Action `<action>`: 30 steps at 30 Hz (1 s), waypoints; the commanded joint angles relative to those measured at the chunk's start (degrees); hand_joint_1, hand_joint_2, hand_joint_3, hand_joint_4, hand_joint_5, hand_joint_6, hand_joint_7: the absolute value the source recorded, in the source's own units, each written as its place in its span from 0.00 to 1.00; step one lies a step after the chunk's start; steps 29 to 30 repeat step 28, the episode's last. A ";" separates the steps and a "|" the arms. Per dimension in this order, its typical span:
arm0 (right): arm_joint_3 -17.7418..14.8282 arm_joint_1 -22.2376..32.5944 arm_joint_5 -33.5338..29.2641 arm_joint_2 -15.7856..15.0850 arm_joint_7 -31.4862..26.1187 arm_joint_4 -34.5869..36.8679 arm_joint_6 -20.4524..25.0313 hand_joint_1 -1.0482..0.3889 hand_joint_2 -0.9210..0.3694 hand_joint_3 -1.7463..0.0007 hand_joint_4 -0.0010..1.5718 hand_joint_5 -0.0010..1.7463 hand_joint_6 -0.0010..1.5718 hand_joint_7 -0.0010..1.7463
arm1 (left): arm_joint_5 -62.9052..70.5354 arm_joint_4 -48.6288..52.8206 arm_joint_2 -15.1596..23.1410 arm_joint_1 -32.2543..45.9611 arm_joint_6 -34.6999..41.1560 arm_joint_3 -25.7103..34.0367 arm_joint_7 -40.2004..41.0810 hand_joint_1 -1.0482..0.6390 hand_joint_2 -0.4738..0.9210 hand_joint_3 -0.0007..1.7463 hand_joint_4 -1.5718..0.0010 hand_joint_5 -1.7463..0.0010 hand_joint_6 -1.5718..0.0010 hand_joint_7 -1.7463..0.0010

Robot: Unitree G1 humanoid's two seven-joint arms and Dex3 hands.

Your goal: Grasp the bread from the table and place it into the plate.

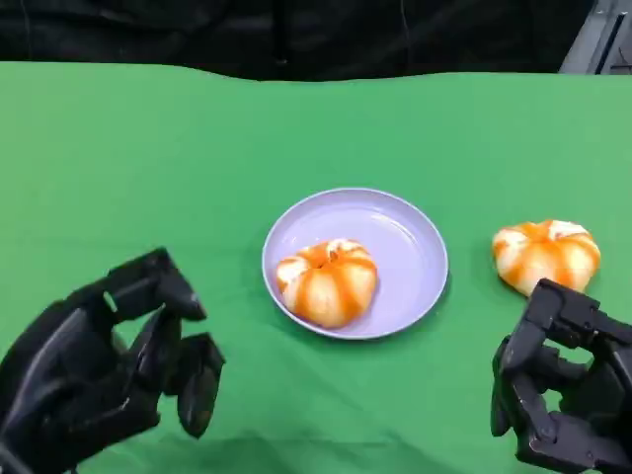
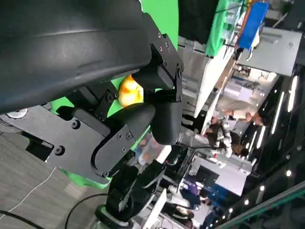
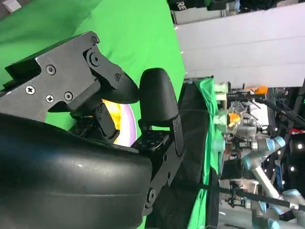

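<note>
Fingers on your left hand (image 1: 109,360) are curled nearly shut and curve downward over the green tablecloth (image 1: 148,168), holding nothing; that hand sits at about 8 o'clock from the plate (image 1: 410,232). Your right hand (image 1: 558,380) has its fingers curled in toward the palm with nothing between them, and it sits at about 4 o'clock from the plate.

You have two pieces of bread in front of you. One orange-striped bread (image 1: 328,281) already lies inside the lavender plate, on its near-left part, touching the rim side closest to you. The second bread (image 1: 546,254) rests on the cloth at 3 o'clock from the plate, apart from its rim, and just beyond your right hand at roughly 12 o'clock from it; the hand's upper edge overlaps the roll's near edge in the head view, and you cannot tell whether they touch.

From your left wrist view, a slice of orange bread (image 2: 129,91) shows between the black fingers (image 2: 164,119). From your right wrist view, a sliver of the plate (image 3: 127,125) and bread shows past the fingers (image 3: 157,98).
</note>
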 commanded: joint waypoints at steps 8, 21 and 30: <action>-2.03 -0.24 0.98 -1.68 2.10 0.91 -1.17 0.66 0.27 0.33 0.56 1.00 0.43 0.98 | 9.33 5.93 -0.91 6.07 -13.25 -3.86 -4.43 0.63 0.78 0.69 0.33 0.00 0.43 0.03; -1.78 0.36 1.61 -1.44 2.21 -0.21 0.56 0.65 0.26 0.33 0.56 1.00 0.42 1.00 | 14.88 12.39 -2.10 5.84 -24.80 -5.59 -7.99 0.62 0.83 0.60 0.37 0.00 0.41 0.09; -2.06 -0.61 1.83 -1.84 2.89 1.09 0.02 0.65 0.27 0.32 0.57 1.00 0.42 0.99 | 15.71 12.50 -1.92 5.76 -25.58 -6.05 -7.03 0.62 0.83 0.58 0.37 0.00 0.42 0.09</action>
